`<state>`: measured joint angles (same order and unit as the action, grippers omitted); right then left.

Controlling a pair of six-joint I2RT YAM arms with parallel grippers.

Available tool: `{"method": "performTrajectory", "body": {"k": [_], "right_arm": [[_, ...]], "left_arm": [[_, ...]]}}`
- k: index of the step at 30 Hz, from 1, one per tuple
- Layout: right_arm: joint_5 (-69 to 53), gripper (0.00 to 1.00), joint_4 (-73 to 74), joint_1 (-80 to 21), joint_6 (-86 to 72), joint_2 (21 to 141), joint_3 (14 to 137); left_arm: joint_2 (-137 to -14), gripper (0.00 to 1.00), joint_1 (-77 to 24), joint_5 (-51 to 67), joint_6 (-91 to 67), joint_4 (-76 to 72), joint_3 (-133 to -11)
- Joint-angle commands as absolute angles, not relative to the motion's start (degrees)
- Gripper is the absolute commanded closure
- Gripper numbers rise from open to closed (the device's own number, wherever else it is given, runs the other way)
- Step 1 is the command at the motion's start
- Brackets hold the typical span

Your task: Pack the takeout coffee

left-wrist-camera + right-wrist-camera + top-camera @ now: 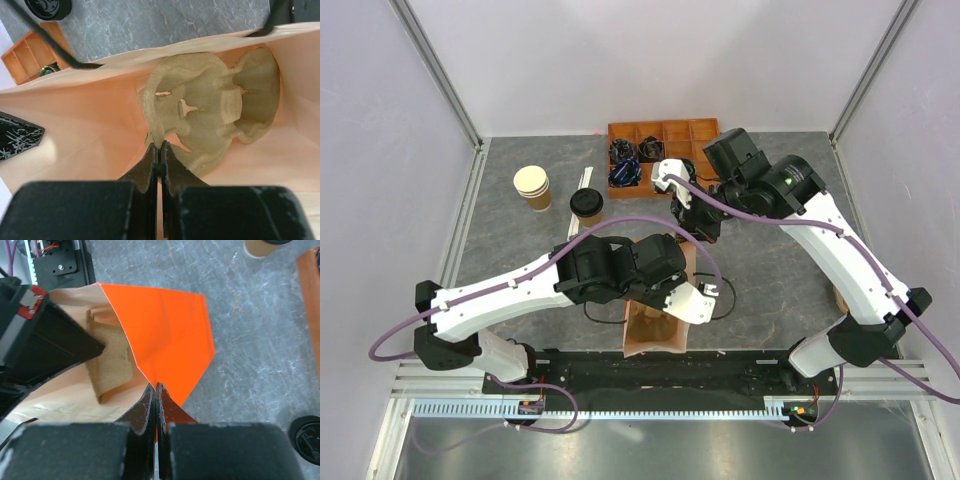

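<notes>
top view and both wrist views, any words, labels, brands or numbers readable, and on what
No text can be read in any view.
On the orange paper bag: none, it is plain.
On the tan paper cup with round black plastic lid: none visible.
On the dark packets in the orange wooden compartment tray: any print too small to read.

"What sits at the near side of the grey table (780, 290)?"

"A paper bag (170, 335), orange outside and pale inside, with its mouth open. A moulded pulp cup carrier (200, 115) lies deep within it."

"And farther back?"

"An orange-brown compartment tray (685, 132) at the far edge. Dark items (623, 175), too small to make out, fill its left compartments. A stack of lidless tan paper cups (532, 187) stands well to the left, and a slim white packet (585, 178) lies between stack and tray."
</notes>
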<state>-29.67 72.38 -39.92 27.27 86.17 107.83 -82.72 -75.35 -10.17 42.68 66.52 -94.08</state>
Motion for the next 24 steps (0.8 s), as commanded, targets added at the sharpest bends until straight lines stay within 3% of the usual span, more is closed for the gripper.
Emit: {"method": "performTrajectory", "body": {"k": [1,6,9,10,13,16,24], "right_arm": [[-33.22,1.00,73.21,-40.17,27.16,84.73,105.74],[-34.01,1.00,72.69,-40.17,27.07,84.64,103.98],[-34.01,1.00,72.69,-40.25,27.60,84.64,103.71],[-33.93,1.00,72.69,-40.25,27.77,84.55,103.71],[-33.93,1.00,72.51,-40.25,28.04,84.38,103.45],[-33.93,1.00,71.81,-40.17,28.56,83.94,102.22],[-32.87,1.00,69.96,-40.17,29.79,82.71,99.23]], "left_arm": [[-82.18,0.97,-74.36,-8.79,39.73,63.20,-92.11],[-81.65,0.92,-72.42,-8.26,39.37,61.35,-90.27],[-81.12,0.79,-72.16,-8.35,40.43,60.21,-89.82],[-80.86,0.68,-72.16,-8.35,40.78,60.03,-90.00],[-80.51,0.50,-72.16,-8.18,41.22,59.59,-92.10],[-80.33,0.42,-72.16,-6.86,41.40,59.59,-94.30],[-78.93,0.41,-72.25,-5.19,42.36,58.36,-94.83]]}}
